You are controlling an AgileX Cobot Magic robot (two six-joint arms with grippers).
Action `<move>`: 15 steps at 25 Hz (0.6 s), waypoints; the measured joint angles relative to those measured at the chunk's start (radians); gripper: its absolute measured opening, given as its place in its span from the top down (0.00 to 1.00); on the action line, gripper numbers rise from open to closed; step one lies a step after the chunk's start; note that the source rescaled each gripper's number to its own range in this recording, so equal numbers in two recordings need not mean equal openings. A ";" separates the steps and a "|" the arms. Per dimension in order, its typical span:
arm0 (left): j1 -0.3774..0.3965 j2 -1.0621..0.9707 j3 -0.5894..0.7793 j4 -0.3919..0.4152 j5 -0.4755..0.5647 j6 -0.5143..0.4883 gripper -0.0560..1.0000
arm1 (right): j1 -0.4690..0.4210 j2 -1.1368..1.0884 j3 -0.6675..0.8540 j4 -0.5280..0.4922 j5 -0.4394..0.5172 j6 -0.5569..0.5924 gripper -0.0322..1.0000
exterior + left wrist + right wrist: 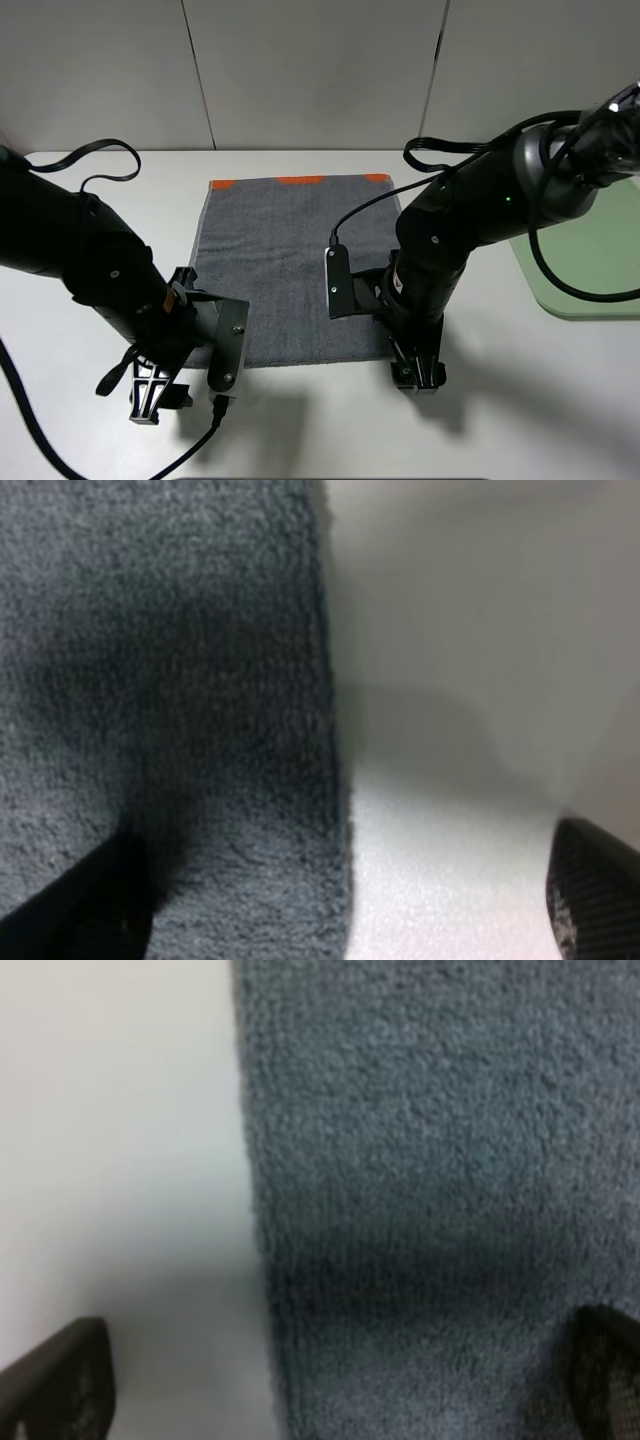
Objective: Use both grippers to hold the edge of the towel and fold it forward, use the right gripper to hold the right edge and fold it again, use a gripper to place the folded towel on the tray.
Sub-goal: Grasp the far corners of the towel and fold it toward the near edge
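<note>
Exterior high: towel [290, 270] lies flat and unfolded on the white table [300, 430], centre of scene, dark grey side up. Orange band [300, 180] peeks out along its far edge. Near edge of the towel [300, 363] is flat on the table. Left gripper [150, 395] is low at the near-left corner of the towel, right gripper [415, 372] low at the near-right corner. From up here the arms hide most of the claws, so I cannot tell how the jaws stand in this view. Tray [590, 270] sits on the right side of the table, well apart from the towel, partly behind the right arm, pale green.

Left wrist: left gripper [335, 900] is spread wide with nothing grasped. One finger [70, 905] is over the towel [170, 680], the other over the bare table [470, 630]. The towel's near hem runs between them. The view is very close and blurry, so contact with the cloth is unclear.

Right wrist: right gripper [330, 1375] is also spread wide, holding nothing. One finger [55, 1380] is over the table [120, 1110], the other over the towel [430, 1160], with the towel's near edge running between them. Cloth is flat, not lifted.
</note>
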State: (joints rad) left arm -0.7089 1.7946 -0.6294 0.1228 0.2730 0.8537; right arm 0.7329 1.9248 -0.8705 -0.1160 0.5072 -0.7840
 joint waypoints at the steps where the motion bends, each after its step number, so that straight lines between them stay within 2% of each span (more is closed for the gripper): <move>1: 0.000 0.001 0.000 0.000 0.000 0.000 0.20 | 0.000 0.000 0.000 0.001 -0.001 0.000 0.00; 4: 0.000 0.003 0.000 -0.003 0.003 0.000 0.24 | 0.000 0.000 0.000 0.007 -0.002 0.000 0.00; 9: 0.000 0.007 0.000 -0.011 -0.006 0.000 0.45 | 0.000 0.000 0.000 0.010 -0.003 0.000 0.01; 12: 0.000 0.010 0.000 -0.010 -0.021 0.000 0.57 | 0.000 0.001 0.000 0.019 -0.003 0.000 0.14; 15: 0.000 0.011 0.000 -0.007 -0.036 0.000 0.68 | 0.000 0.002 0.000 0.019 -0.011 0.000 0.31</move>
State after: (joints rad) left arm -0.7089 1.8052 -0.6295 0.1155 0.2374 0.8537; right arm 0.7329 1.9267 -0.8705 -0.0969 0.4962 -0.7840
